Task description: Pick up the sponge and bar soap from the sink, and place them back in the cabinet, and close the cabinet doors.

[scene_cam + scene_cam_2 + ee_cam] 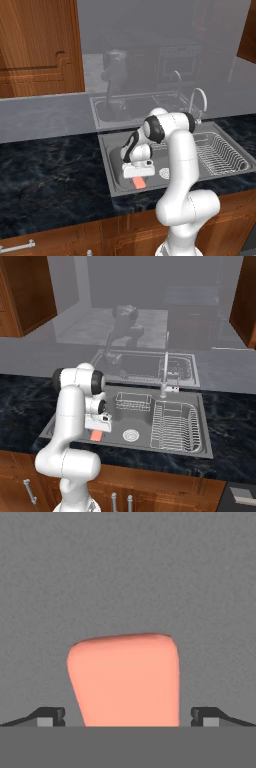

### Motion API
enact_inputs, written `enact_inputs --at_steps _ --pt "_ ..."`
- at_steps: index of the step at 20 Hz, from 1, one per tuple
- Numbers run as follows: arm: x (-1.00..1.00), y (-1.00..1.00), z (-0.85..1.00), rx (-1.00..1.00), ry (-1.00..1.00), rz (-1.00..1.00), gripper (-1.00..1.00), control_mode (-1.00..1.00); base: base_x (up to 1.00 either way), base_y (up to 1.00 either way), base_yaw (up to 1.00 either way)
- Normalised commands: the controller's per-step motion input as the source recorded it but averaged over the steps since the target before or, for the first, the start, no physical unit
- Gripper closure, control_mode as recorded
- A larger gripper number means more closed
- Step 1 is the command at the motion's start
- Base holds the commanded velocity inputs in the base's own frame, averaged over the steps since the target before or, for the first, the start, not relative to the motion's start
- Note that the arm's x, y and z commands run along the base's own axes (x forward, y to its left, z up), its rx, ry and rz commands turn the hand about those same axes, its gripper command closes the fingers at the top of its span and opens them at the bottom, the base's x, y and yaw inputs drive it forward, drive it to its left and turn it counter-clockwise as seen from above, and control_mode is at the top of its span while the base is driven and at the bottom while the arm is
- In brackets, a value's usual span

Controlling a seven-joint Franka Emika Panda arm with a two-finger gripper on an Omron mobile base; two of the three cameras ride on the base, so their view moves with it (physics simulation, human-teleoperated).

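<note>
The dark marbled stone countertop (45,170) runs the full width of both base views, with the grey stainless-steel rectangular sink (112,165) set into it. The right half of the sink holds a ribbed wire drainer rack (175,426); a smaller wire rack (133,402) sits against the back wall, and a curved chrome faucet (164,381) rises behind it. A round white drain (131,434) lies on the basin floor between the arm and the drainer rack.

A reddish-brown panelled wooden cabinet door (37,45) hangs at the upper left of the left base view, cut off by the frame edges.

The flat salmon-pink bar soap (125,679) with rounded corners lies flat on the basin floor in the left half of the sink. In the hand view its long axis runs away from the camera, and its near end is cut off. In the base views only one end shows below the hand (140,183).

The two-finger gripper (127,717) hangs low in the basin with its jaws spread wide. One dark fingertip stands on each side of the bar, with bare basin floor showing between each tip and the bar.
</note>
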Motion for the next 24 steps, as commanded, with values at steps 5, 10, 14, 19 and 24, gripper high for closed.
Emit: enact_inputs --at_steps 5,10,14,19,24 --pt "0.00 0.00 -0.12 0.00 0.00 0.00 -1.00 -1.00 0.00 0.00 0.00" --pt "0.00 0.00 -0.13 0.00 0.00 0.00 -1.00 -1.00 0.00 0.00 0.00" --pt "0.00 0.00 -0.11 0.00 0.00 0.00 -1.00 -1.00 0.00 0.00 0.00" --pt "0.00 0.00 -0.08 0.00 0.00 0.00 1.00 -1.00 0.00 0.00 0.00" --pt "0.00 0.00 0.00 0.00 0.00 0.00 1.00 -1.00 0.00 0.00 0.00"
